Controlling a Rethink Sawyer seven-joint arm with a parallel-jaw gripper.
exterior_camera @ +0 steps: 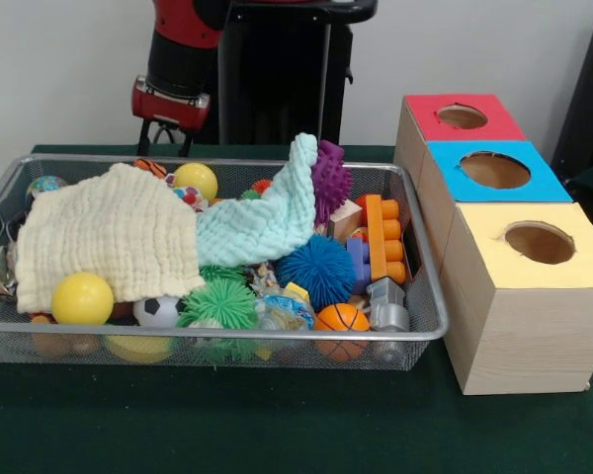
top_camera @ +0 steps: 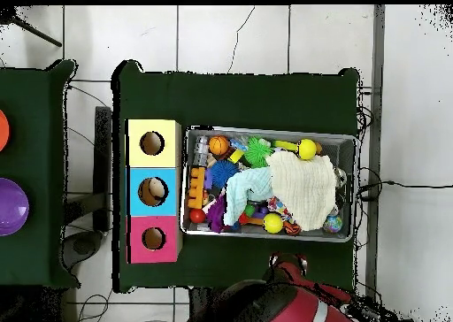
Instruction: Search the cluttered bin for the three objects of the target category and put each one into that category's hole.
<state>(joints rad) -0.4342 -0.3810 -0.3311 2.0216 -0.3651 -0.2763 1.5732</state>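
Observation:
The wire mesh bin stands on the green table, full of toys; it also shows in the overhead view. A cream cloth and a mint cloth cover much of the pile. Showing are yellow balls, a blue spiky ball, a green spiky ball, a small basketball and a purple spiky toy. The red-topped box's hole is empty, farthest from the front camera. My gripper hangs behind the bin's far rim, outside it.
A blue-topped box and a yellow-topped box stand in a row with the red one, right of the bin. Orange building bricks lie by the bin's right wall. A purple bowl sits on a separate table.

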